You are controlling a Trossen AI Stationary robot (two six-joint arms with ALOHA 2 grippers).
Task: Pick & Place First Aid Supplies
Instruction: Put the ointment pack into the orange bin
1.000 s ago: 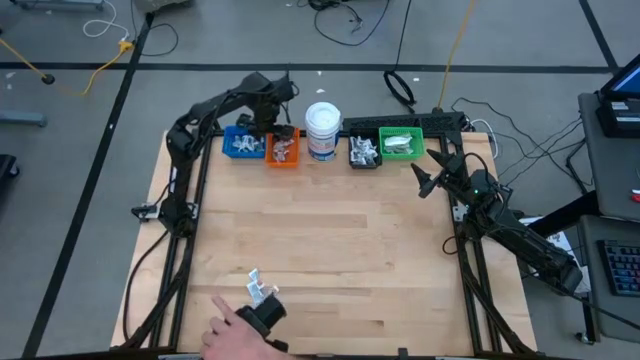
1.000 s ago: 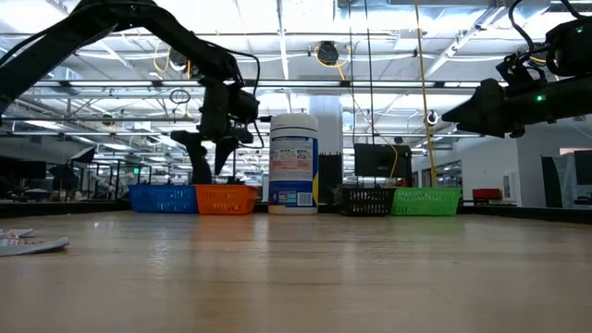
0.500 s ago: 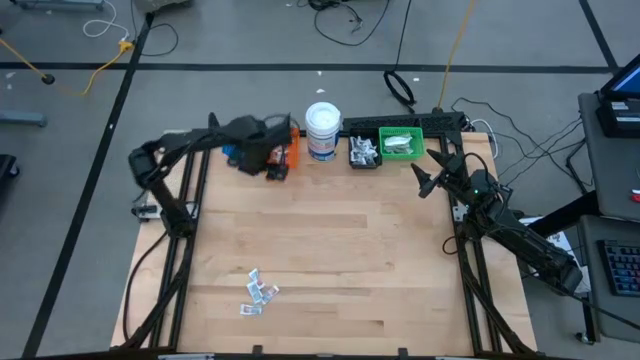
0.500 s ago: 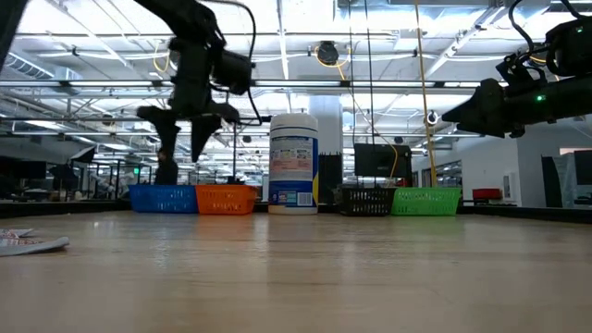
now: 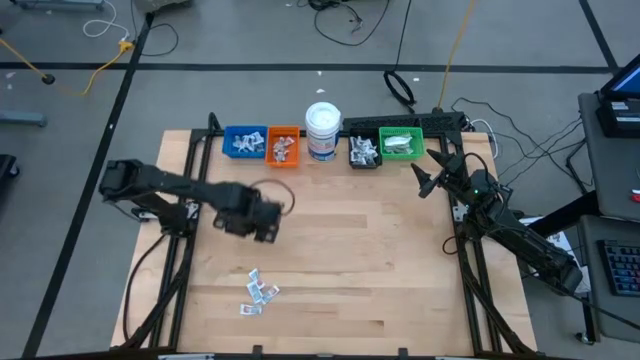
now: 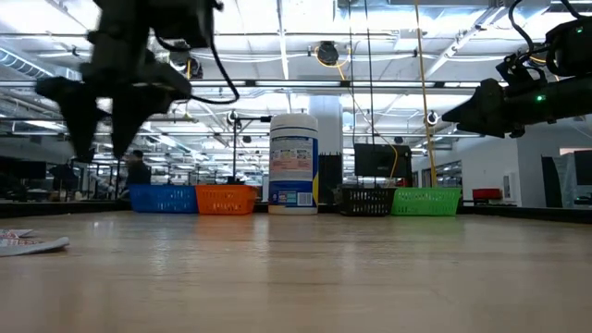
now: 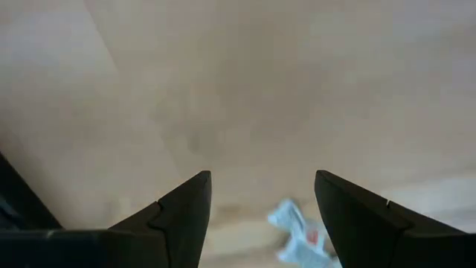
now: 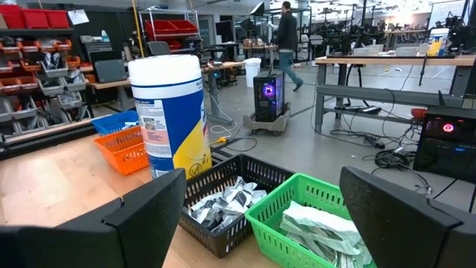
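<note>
your left gripper (image 5: 262,222) hangs above the bare wood of the table (image 5: 380,260) with its 2 fingers spread and nothing between them. the loose first aid supplies (image 5: 258,293), a small cluster of flat white and light-blue packets, lie on the table toward the near edge, beyond the gripper on the side away from the bins. they sit near it but clearly apart, almost straight on from it toward that edge and only slightly to the arm's own side.

in the left wrist view 1 packet (image 7: 299,232) of that cluster shows just past the fingertips, closer to 1 finger than the other, so the claw is not yet centred over it. the cluster runs roughly along the line from the gripper to the near edge; the long axis of any single packet is too small to tell.

your right gripper (image 5: 423,181) waits with its fingers apart, empty, just beside the green bin (image 5: 401,144) and the black bin (image 5: 364,152), well apart from the loose packets. the left arm is plainly the nearer, so my judgement is that the pick belongs to it: carry on toward the near edge, centre, then descend.
</note>
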